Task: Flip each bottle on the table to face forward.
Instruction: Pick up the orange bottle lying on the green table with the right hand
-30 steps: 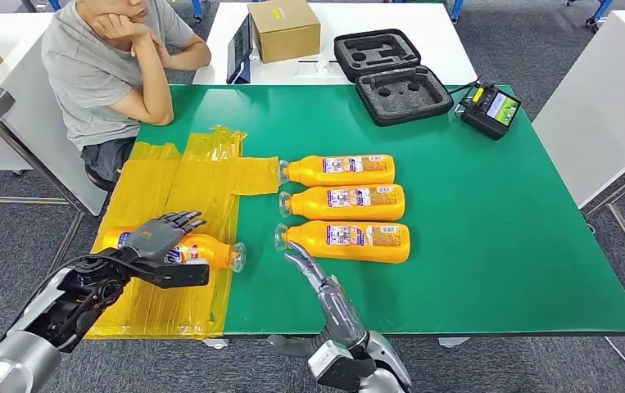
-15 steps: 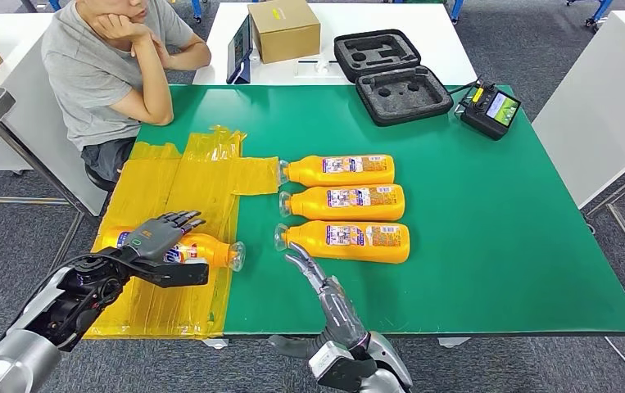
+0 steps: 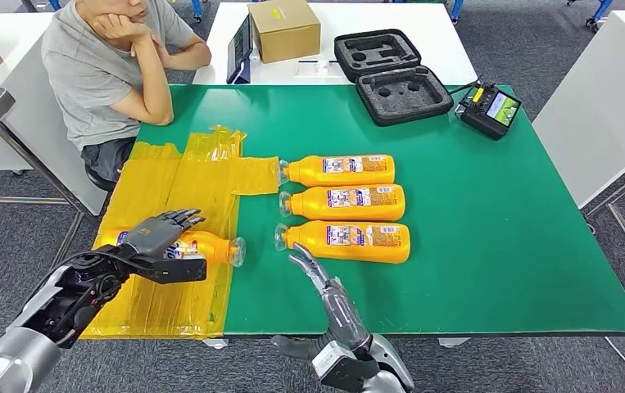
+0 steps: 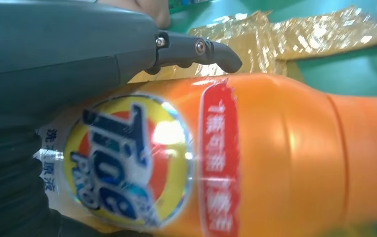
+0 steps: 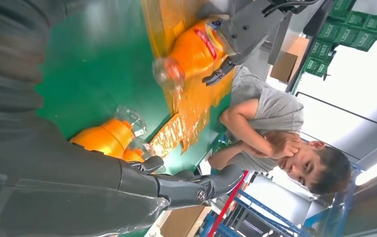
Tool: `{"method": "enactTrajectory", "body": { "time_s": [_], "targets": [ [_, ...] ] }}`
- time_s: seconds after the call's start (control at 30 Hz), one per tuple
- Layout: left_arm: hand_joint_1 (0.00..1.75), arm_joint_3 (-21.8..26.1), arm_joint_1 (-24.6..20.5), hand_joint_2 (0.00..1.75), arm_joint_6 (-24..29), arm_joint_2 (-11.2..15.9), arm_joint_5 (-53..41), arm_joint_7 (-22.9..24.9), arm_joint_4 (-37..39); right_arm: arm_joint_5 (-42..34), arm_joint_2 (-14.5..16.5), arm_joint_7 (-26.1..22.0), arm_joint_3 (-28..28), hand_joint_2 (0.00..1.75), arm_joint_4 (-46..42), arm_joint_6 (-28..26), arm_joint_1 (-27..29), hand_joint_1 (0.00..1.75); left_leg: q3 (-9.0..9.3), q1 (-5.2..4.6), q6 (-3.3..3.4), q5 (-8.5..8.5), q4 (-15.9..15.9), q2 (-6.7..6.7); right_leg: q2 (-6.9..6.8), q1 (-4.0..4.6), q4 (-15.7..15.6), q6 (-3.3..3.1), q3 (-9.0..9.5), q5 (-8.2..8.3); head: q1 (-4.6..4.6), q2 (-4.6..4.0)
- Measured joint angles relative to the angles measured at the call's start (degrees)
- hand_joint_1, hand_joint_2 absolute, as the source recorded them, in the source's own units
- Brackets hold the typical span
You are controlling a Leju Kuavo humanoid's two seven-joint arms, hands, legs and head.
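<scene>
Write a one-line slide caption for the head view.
Left hand is open over an orange bottle on yellow sheeting; right hand hovers open beside three bottles.

Four orange bottles (image 3: 350, 241), one person (image 3: 100, 65)

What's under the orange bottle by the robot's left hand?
The bottle under the left hand lies on crinkly yellow plastic sheet, spread over the green table. The patch right beneath the bottle is hidden by the bottle and the fingers.

Green table (image 3: 489, 246) with orange bottles (image 3: 346, 206), yellow sheet (image 3: 174, 188), black case (image 3: 392, 75).
</scene>
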Motion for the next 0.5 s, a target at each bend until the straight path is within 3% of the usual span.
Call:
{"method": "enactTrajectory", "body": {
  "time_s": [0.5],
  "targets": [
    [0.00, -0.1, 1.9, 1.75, 1.5, -2.5, 1.0, -0.9, -3.7, 1.2, 0.6, 0.0, -1.2, 1.75, 0.0, 0.7, 1.1, 0.00, -0.07, 0.00, 0.00, 0.00, 0.0, -0.01, 0.00, 0.00, 0.0, 0.00, -0.05, 0.00, 0.00, 0.00]
  ]
}}
